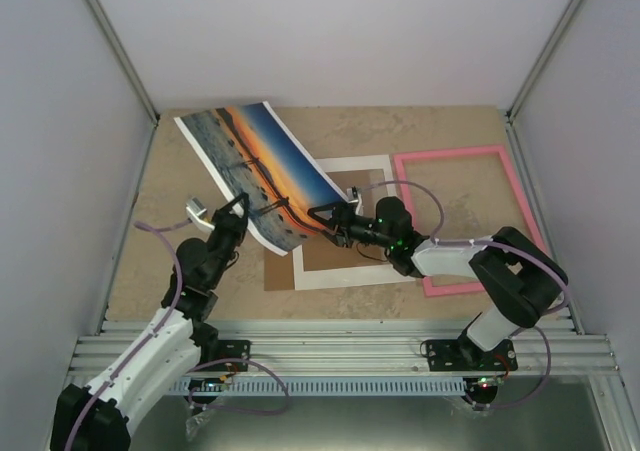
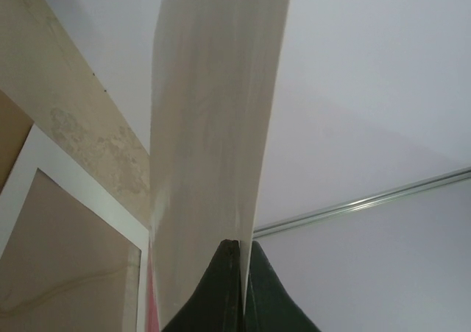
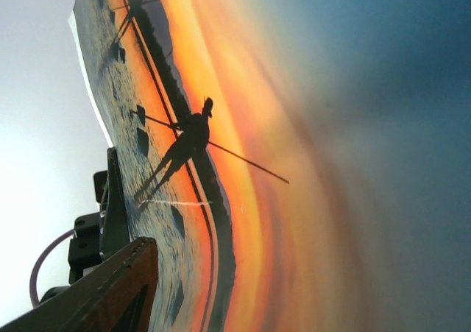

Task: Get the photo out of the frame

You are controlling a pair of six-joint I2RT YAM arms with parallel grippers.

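The photo (image 1: 255,166), an orange sunset over blue water, is lifted off the table and curves up to the left. My left gripper (image 1: 240,203) is shut on its near edge; the left wrist view shows the pale back of the photo (image 2: 213,126) pinched between the dark fingertips (image 2: 228,273). My right gripper (image 1: 318,214) is at the photo's lower right edge. In the right wrist view the photo (image 3: 280,163) fills the picture beside one finger (image 3: 110,288) and hides the other. The pink frame (image 1: 460,154) lies flat at the right, with nothing in it.
A white mat border (image 1: 345,276) lies on a brown backing board (image 1: 280,271) at the table's middle, under the right arm. The enclosure's white walls and metal rails close in the left, right and back sides.
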